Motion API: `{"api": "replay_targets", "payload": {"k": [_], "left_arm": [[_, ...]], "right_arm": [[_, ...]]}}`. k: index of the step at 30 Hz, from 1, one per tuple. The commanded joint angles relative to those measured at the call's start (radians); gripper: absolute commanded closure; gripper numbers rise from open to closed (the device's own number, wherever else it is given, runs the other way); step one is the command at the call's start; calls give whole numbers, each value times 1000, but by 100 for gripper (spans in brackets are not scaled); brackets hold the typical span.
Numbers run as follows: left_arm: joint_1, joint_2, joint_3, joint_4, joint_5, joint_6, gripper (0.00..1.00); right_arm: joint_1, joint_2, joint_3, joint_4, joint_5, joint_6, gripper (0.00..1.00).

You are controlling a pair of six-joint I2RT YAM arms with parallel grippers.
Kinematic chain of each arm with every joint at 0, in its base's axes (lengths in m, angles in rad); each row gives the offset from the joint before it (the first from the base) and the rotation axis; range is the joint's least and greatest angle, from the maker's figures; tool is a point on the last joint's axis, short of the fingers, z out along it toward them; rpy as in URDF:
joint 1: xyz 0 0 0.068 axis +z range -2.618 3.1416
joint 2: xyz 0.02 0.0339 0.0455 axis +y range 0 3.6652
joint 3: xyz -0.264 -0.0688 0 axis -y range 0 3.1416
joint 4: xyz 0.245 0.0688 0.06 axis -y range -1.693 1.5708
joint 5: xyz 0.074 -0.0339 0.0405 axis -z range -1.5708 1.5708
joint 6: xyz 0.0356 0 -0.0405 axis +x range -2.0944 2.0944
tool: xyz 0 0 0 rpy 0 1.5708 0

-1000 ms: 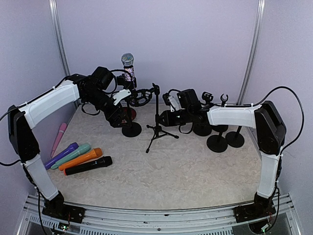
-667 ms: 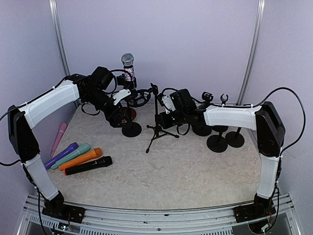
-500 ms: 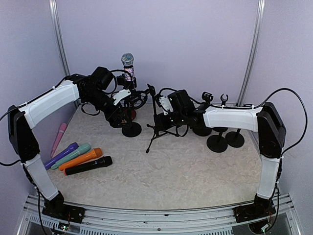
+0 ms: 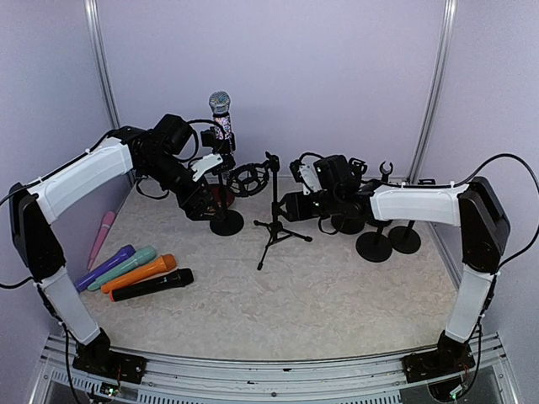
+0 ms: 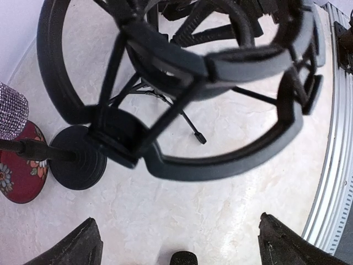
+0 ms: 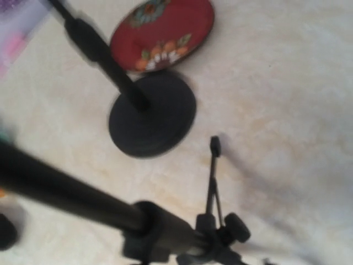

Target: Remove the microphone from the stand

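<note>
Pale marbled table [image 4: 337,295], tripod stand [image 4: 275,227] at centre, disc-base stand [image 4: 226,222] and red floral disc [image 6: 162,33] just left of it, five loose microphones [image 4: 141,273] far left, four more disc-base stands [image 4: 373,246] to its right.

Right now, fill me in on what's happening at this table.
The glittery microphone sits upright in its round-based stand at the back left; it is not out yet. The left gripper hovers near it with jaws wide open, facing the ring-shaped shock mount on the tripod stand. The right gripper is at that tripod's pole; whether it grips it is unclear. Five loose microphones lie at the left.
</note>
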Motion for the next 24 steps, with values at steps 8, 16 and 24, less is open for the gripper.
{"api": "replay_targets", "payload": {"k": [8, 16, 24], "left_arm": [[-7, -67, -41, -33, 10, 25, 4], [-8, -84, -54, -39, 0, 33, 4], [-7, -88, -65, -41, -16, 42, 5]], "right_arm": [[-102, -73, -173, 294, -299, 447, 36], [-115, 46, -116, 386, -424, 522, 45], [-119, 116, -90, 469, -475, 587, 55]]}}
